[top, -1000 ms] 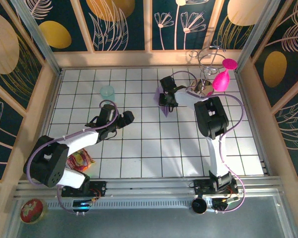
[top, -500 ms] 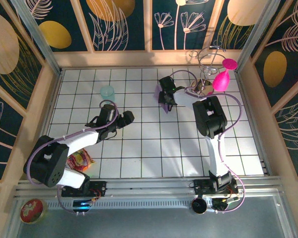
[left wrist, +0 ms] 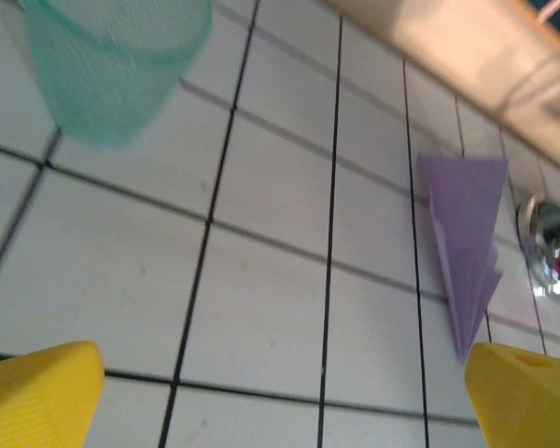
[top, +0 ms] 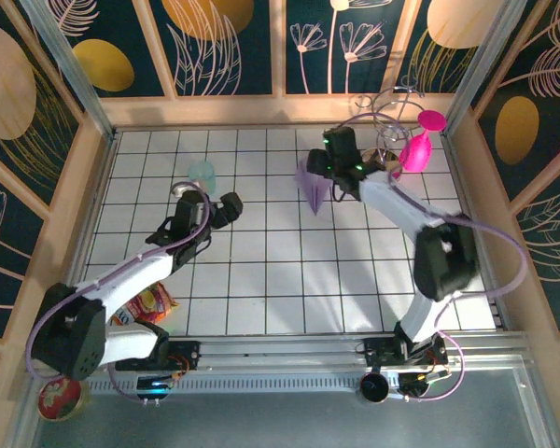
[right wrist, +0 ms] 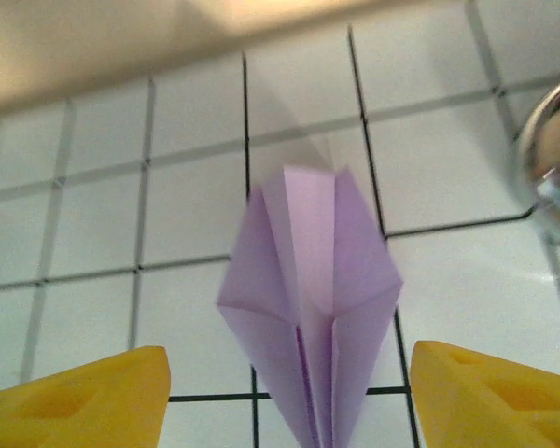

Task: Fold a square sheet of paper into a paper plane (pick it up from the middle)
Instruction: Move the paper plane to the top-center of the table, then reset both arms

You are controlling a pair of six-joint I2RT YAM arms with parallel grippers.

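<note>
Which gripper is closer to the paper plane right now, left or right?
The right gripper, open just beside the paper plane; the left gripper sits farther off, near the teal cup.

Cropped and blurred
The paper plane (right wrist: 308, 308) is cut off at its tip by the right wrist view's lower edge; the teal cup (left wrist: 112, 65) is blurred and cropped above in the left wrist view.

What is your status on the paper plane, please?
Left gripper open, empty. Right gripper open, facing paper plane. Plane folded, lying loose on tiles. Teal cup stands apart from it.
</note>
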